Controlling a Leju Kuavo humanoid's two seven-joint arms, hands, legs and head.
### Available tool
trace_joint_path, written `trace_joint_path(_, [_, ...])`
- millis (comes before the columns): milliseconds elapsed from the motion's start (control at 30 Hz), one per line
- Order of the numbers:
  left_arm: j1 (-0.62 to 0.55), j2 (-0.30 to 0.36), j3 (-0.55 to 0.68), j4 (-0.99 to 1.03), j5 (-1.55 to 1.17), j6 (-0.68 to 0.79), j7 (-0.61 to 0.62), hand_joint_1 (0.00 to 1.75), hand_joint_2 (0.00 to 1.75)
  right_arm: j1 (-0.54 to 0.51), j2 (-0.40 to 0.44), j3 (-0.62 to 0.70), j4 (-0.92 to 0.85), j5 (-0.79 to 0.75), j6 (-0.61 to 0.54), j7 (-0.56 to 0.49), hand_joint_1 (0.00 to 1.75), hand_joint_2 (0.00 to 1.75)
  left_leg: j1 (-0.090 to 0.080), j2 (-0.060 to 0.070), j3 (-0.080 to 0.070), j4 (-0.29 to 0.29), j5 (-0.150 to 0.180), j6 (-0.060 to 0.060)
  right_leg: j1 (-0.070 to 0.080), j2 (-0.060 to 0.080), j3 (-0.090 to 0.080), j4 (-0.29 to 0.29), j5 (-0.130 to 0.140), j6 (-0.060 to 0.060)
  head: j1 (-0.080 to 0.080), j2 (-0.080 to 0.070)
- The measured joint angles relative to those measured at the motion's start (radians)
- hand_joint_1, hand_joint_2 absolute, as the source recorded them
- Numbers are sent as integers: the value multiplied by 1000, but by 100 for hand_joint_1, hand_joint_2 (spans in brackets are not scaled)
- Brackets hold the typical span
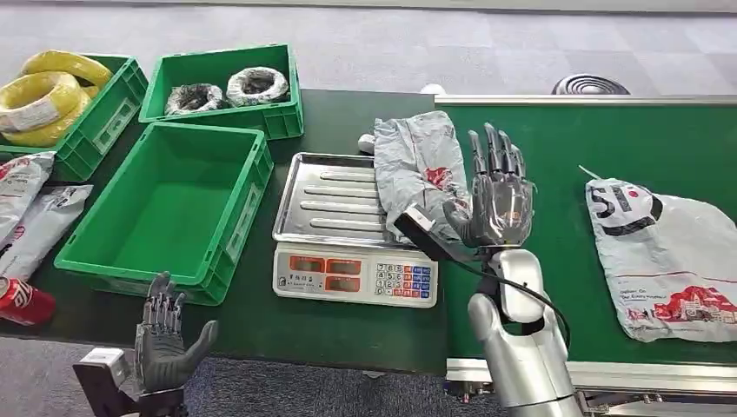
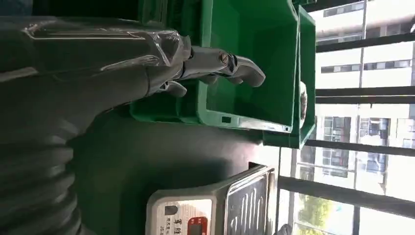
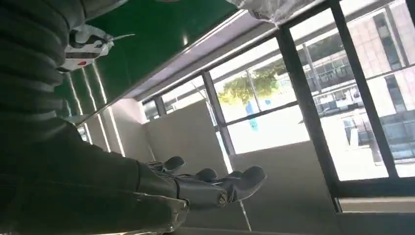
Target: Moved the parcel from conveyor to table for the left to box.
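Observation:
A grey plastic parcel (image 1: 417, 169) with a red mark lies across the right side of the scale's steel tray (image 1: 335, 200) and the table edge beside the conveyor. Just right of it, my right hand (image 1: 497, 193) is raised with fingers straight and spread, holding nothing; the right wrist view has these fingers (image 3: 230, 183) against windows. A second grey parcel (image 1: 669, 261) lies on the green conveyor belt (image 1: 556, 148) at the right. My left hand (image 1: 165, 334) hovers low at the table's front edge, fingers apart, in front of the large empty green box (image 1: 174, 204), whose wall (image 2: 254, 58) shows in the left wrist view.
Two more green bins stand at the back: one with black-wrapped coils (image 1: 226, 87), one with yellow cable coils (image 1: 52, 95). Grey parcels (image 1: 26, 208) and a red can (image 1: 22, 300) lie at the far left. The scale's keypad (image 1: 356, 276) faces me.

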Motion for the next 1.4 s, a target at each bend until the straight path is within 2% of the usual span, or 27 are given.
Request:
trace_joint_path(133, [1,-1,6,-34,-64,18,-18,0,175,86,4,-2,-48,-2,47,13,0,175,0,0,0,0,0,0,0,0,-1,0,-1,0,0,0])
trace_joint_path(367, [-41,17,5,-61,-112,61,-60,0,175,220,8,-2,-63,-55,32,-11,0,175,0,0,0,0,0,0,0,0,-1,0,-1,0,0,0])
trace_joint_path(533, [-141,44,3,-77,-168,90,-71,0,175,252,24,0,-52,-94,28,-35,0,175,0,0,0,0,0,-1,0,0,0,0,0,-1,0,0])
trace_joint_path(733, [-321,70,-47,-101,-293,114,5,0,175,245,45,21,-8,-123,29,-56,0,175,0,0,0,0,1,-1,0,0,0,1,0,-1,0,0])
trace_joint_path(1100, [-642,76,-330,-8,-532,119,170,0,175,170,74,86,164,-203,22,-103,0,175,0,0,0,1,1,-1,0,0,-1,1,0,0,0,0])
trace_joint_path(1400, [-808,-6,-588,168,-684,97,226,0,175,134,95,122,279,-234,9,-109,0,175,0,0,-1,1,1,-1,0,0,-1,0,0,0,0,0])
